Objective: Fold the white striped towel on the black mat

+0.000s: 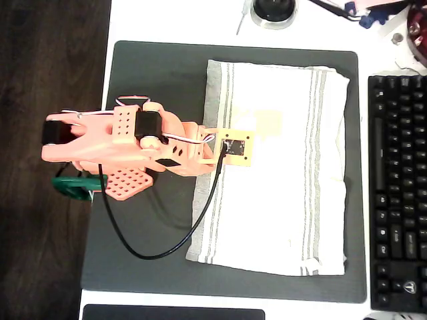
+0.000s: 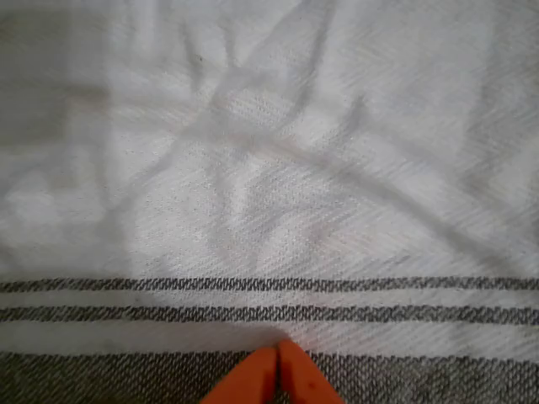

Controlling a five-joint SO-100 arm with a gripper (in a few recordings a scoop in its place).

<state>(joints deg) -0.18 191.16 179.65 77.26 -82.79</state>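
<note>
The white striped towel [image 1: 280,187] lies spread flat and slightly wrinkled on the black mat [image 1: 153,80], with grey stripe groups along its left and right edges in the overhead view. My orange arm reaches in from the left, and my gripper [image 1: 225,148] hangs over the towel's left part, its fingers mostly hidden under the wrist camera board. In the wrist view the towel [image 2: 269,168] fills the picture with its stripes across the bottom. There my gripper [image 2: 278,374] has its two orange fingertips pressed together just above the striped edge, with nothing seen between them.
A black keyboard [image 1: 397,193] lies along the mat's right side. A round silver-rimmed object [image 1: 272,12] sits beyond the mat's top edge. A black cable [image 1: 147,250] loops from the arm over the mat's lower left. A green clamp [image 1: 72,187] is at the left.
</note>
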